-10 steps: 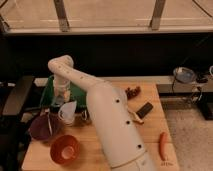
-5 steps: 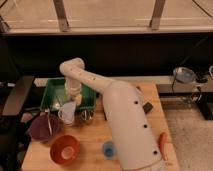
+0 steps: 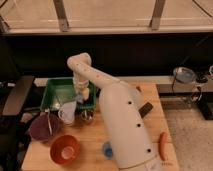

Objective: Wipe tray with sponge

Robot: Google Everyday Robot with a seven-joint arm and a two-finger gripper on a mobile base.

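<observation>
The green tray [image 3: 52, 89] lies at the back left of the wooden table. My white arm rises from the table's front, bends above the tray and comes down into its right half. There my gripper [image 3: 83, 93] is shut on the yellowish sponge [image 3: 86, 93], which rests low against the tray's floor near the right wall. The arm hides the tray's back right corner.
In front of the tray stand a white mug [image 3: 67, 111], a small metal cup [image 3: 87, 116] and a purple bowl [image 3: 42, 128] with a utensil. An orange bowl [image 3: 65, 149] and a blue cup [image 3: 107, 149] sit near the front edge. A black object [image 3: 146, 109] and a red item [image 3: 162, 145] lie right.
The gripper has slid to the right across the tray with the sponge. The arm's big link has swung right, uncovering the blue cup.
</observation>
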